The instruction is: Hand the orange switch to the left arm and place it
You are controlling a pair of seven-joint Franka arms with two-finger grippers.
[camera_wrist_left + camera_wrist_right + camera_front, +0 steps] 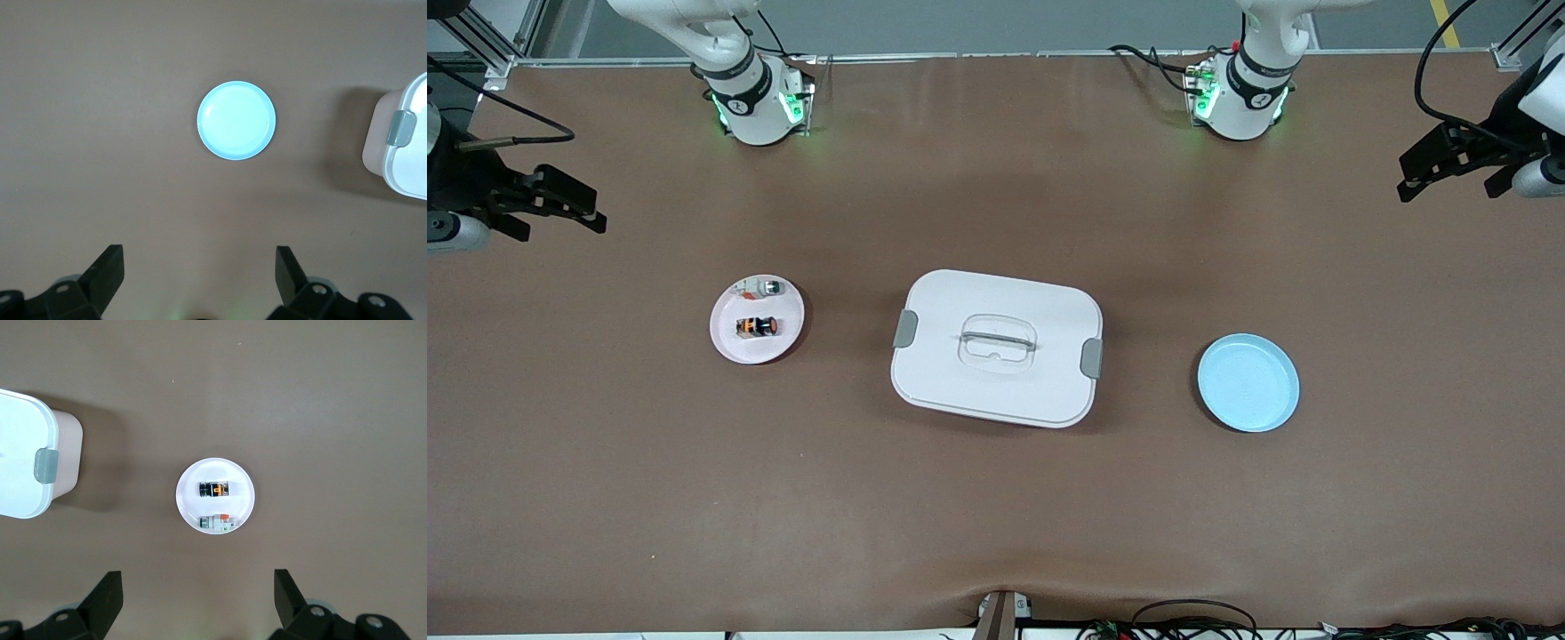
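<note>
The orange switch lies on its side on a small pink plate toward the right arm's end of the table. The white box with grey latches stands closed at the table's middle. My right gripper hangs open and empty, up in the air over the table's end past the pink plate. My left gripper hangs open and empty over the other end, past the blue plate.
A small silver-grey part with green and red spots shares the pink plate, farther from the front camera than the switch. The blue plate holds nothing. Brown table surrounds the box and plates. Cables run along the front edge.
</note>
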